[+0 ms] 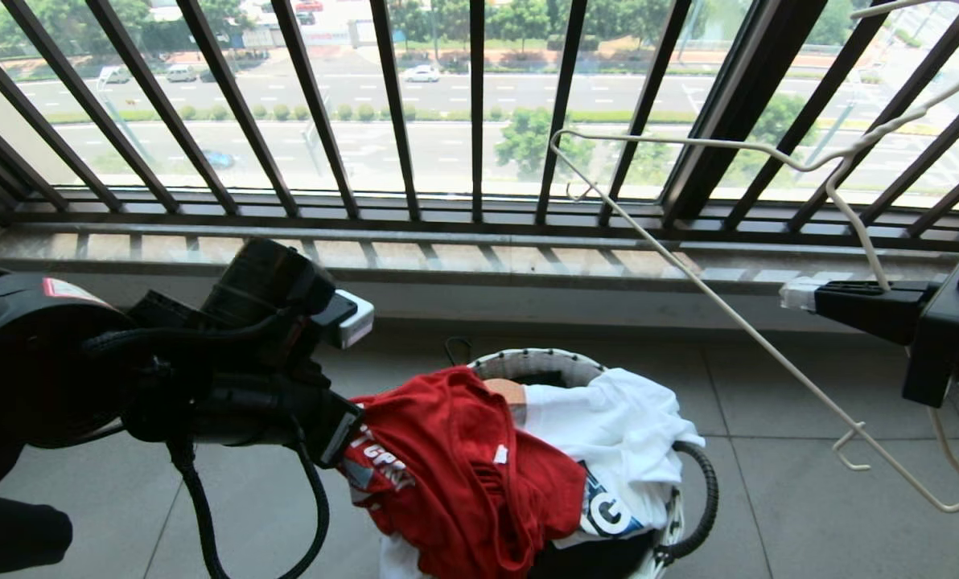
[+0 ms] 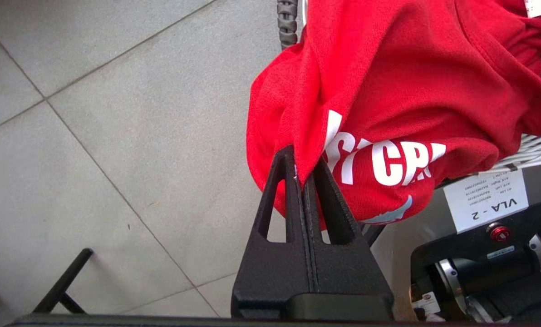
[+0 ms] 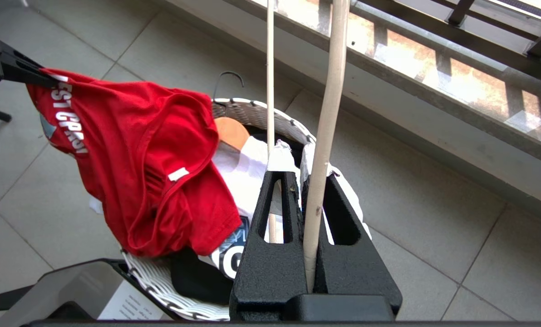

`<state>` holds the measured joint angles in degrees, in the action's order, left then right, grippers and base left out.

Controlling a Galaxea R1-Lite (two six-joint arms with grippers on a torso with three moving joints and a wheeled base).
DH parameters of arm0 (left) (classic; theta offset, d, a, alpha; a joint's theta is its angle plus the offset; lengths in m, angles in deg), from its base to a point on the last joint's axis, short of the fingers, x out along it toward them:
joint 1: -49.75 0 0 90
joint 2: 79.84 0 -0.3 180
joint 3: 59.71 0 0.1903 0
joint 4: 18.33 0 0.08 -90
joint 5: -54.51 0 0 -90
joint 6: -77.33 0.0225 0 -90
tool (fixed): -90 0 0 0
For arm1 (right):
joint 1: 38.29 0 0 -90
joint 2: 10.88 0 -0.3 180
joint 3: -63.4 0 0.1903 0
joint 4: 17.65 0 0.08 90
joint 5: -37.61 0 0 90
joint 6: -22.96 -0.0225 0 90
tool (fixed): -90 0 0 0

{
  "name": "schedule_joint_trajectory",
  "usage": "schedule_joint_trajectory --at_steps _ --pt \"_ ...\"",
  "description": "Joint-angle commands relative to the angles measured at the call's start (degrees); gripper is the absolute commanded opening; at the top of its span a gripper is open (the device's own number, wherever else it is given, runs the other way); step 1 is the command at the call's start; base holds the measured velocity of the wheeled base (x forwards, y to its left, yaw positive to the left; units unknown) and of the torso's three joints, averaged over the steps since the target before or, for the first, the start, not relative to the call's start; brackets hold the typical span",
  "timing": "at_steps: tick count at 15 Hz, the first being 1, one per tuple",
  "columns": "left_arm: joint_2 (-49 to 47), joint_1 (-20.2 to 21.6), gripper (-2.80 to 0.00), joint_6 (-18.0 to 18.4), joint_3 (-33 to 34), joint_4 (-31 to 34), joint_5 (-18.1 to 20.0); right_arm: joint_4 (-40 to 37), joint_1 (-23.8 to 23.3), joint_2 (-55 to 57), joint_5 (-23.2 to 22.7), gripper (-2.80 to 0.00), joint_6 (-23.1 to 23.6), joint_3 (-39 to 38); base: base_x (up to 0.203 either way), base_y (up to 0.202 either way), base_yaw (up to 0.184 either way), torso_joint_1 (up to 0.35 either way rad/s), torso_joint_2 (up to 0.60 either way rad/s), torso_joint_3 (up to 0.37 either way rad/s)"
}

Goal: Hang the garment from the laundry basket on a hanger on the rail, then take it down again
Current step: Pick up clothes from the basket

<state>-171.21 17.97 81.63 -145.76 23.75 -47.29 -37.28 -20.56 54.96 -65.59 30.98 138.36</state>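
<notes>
The garment (image 1: 455, 474), a red T-shirt with white lettering, is partly drawn out of the laundry basket (image 1: 528, 363): one bunched edge is pinched in the left tool (image 2: 303, 175), whose jaws are closed tight on the cloth, while the rest of it drapes over the basket's near rim and over a white garment (image 1: 616, 434) lying inside. Beside the white one, inside the basket, the end of a wooden hanger (image 3: 231, 131) shows. The left tool sits just to the left of the basket, level with the red cloth.

To the right of the basket and above it, the right tool (image 3: 303, 179) is clamped on the hanger (image 1: 737, 322), the thin cream wire one, which tilts across the black railing (image 1: 479, 104) behind the basket. The basket stands on the tiled floor (image 1: 809, 402).

By my reading the task is at its start: garment and hanger are both gripped, but the shirt is not yet clear of the basket, not threaded on the hanger, and the rail is not in view. Hanging and taking down both remain.
</notes>
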Motion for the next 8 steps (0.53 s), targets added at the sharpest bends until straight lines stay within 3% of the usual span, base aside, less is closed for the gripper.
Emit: schedule_joint_trajectory --at_steps 1,4,8 --pt "4.01 0.22 -2.80 1.41 -0.77 4.36 -0.34 0.04 0.03 0.16 -0.07 -2.80 0.06 0.00 0.000 0.000 0.000 0.000 0.00 0.000" --pt "3.28 -1.67 -2.80 3.27 -0.64 8.04 -0.14 0.04 0.03 0.60 -0.07 -2.80 0.06 0.00 0.000 0.000 0.000 0.000 0.00 0.000" --pt "0.58 -10.71 -2.80 3.09 2.30 8.18 1.86 0.04 0.03 0.69 0.02 -2.80 0.06 0.00 0.000 0.000 0.000 0.000 0.00 0.000"
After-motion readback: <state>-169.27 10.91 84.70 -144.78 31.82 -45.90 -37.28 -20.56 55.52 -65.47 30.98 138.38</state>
